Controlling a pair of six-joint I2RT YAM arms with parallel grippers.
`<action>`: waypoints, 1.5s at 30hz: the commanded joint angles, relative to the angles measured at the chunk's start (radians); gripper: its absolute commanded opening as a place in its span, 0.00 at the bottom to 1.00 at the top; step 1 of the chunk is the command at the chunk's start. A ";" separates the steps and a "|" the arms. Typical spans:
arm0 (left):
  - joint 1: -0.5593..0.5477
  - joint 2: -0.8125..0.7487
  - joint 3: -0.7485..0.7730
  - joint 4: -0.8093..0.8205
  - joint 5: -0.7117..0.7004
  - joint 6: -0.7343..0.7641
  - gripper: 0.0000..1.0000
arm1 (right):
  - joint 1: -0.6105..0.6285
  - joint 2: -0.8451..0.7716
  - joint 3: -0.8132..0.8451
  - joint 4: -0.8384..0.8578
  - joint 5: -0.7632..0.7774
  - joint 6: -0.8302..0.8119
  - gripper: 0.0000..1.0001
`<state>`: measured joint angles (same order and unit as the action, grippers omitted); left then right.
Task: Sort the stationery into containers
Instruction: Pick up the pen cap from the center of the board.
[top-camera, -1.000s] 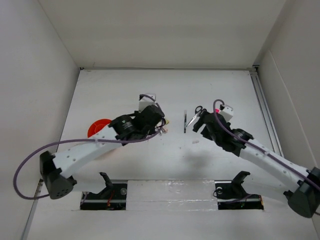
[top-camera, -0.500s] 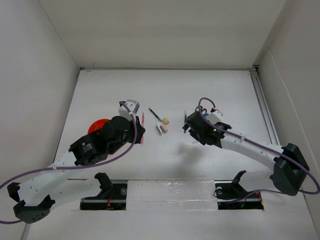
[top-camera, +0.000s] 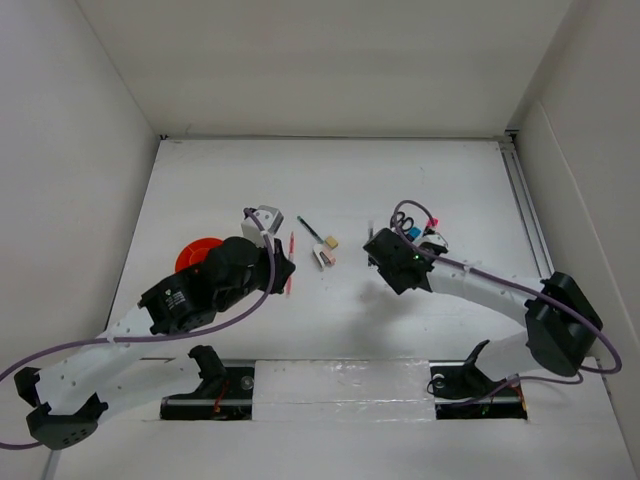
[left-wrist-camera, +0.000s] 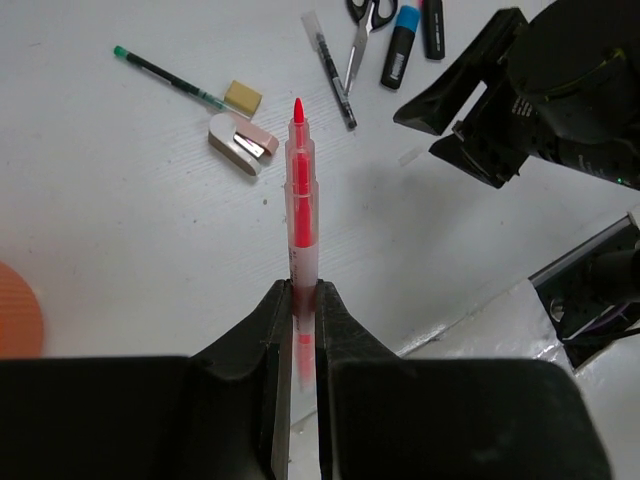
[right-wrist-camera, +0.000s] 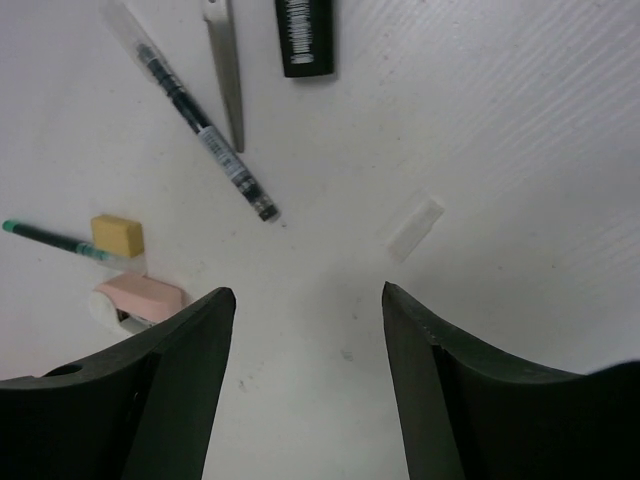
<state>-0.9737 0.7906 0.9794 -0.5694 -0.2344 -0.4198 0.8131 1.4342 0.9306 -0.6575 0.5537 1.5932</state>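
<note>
Bright, even light, probably from overhead; faint shadows on the table (top-camera: 400, 180), left claw (left-wrist-camera: 303, 290) slightly blurred.

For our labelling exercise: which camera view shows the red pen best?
Left wrist: the red pen shows large, tip to barrel, clamped in the left pincer. Top external shows only a thin red streak. Right wrist misses it.

We log a dark pen (right-wrist-camera: 205, 140), scissors (right-wrist-camera: 226, 75), highlighter (right-wrist-camera: 304, 35) and green pen (right-wrist-camera: 55, 241). We add a yellow eraser (right-wrist-camera: 117, 233) and pink eraser (right-wrist-camera: 140, 297). Our gripper (right-wrist-camera: 307, 300) gapes.
</note>
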 joint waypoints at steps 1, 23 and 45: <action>-0.006 -0.017 -0.005 0.040 0.014 0.013 0.00 | -0.015 -0.061 -0.087 0.074 0.040 0.048 0.66; -0.039 -0.051 -0.015 0.049 0.014 0.004 0.00 | -0.094 0.179 -0.050 0.061 -0.094 0.069 0.50; -0.039 -0.102 -0.015 0.049 0.023 0.004 0.00 | -0.112 0.281 -0.058 -0.027 -0.178 0.054 0.40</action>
<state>-1.0080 0.7082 0.9726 -0.5571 -0.2165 -0.4198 0.7143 1.6268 0.9123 -0.6201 0.4637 1.6650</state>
